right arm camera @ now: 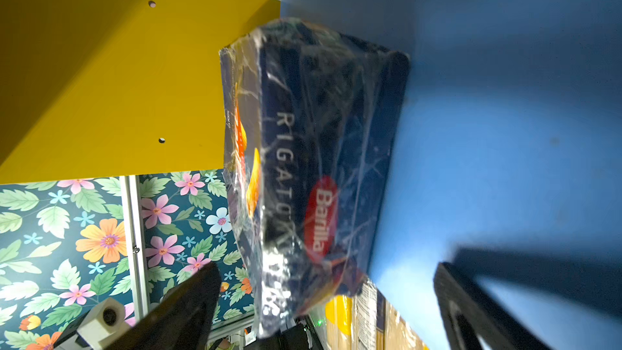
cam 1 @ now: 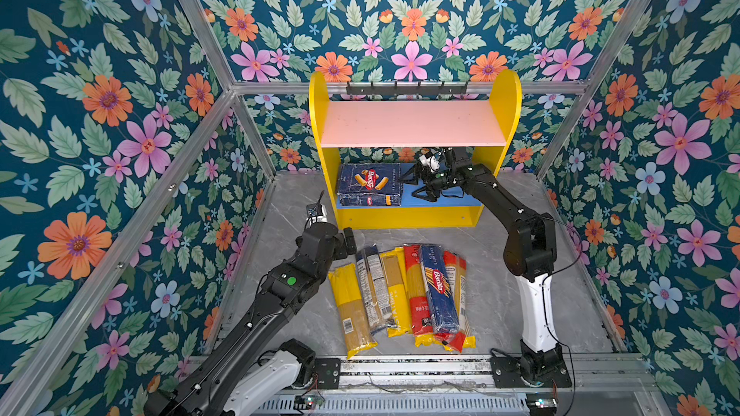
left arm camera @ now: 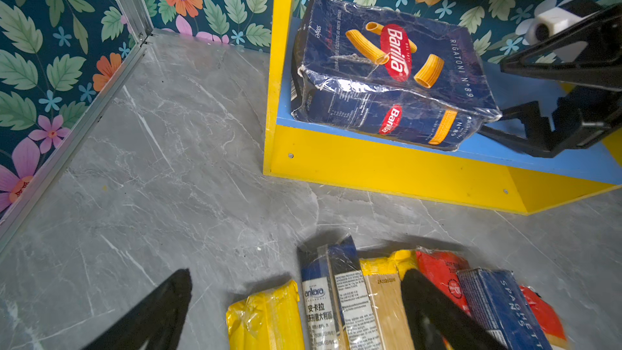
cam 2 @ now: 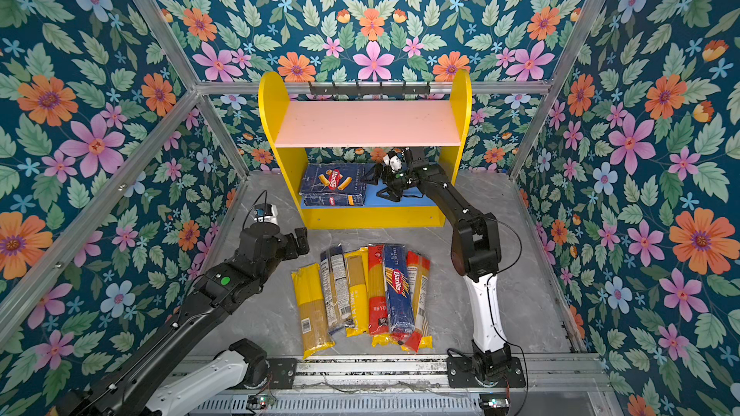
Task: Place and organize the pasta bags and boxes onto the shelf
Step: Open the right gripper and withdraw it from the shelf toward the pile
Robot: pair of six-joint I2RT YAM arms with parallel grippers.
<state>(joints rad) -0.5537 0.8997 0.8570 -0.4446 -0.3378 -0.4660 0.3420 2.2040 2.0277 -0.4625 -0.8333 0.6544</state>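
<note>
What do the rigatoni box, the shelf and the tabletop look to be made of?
The rigatoni box: likely cardboard wrapped in clear glossy film, which wrinkles and glints. The shelf: probably painted or laminated board, matte, with flat panels and visible screw holes. The tabletop: grey marble-look surface with pale veins and slight sheen; stone or printed laminate, cannot tell.

From high overhead, my two top views take in the whole shelf (cam 1: 414, 126); my wrist cameras look in close, both sharing the rigatoni box (left arm camera: 390, 72).
</note>
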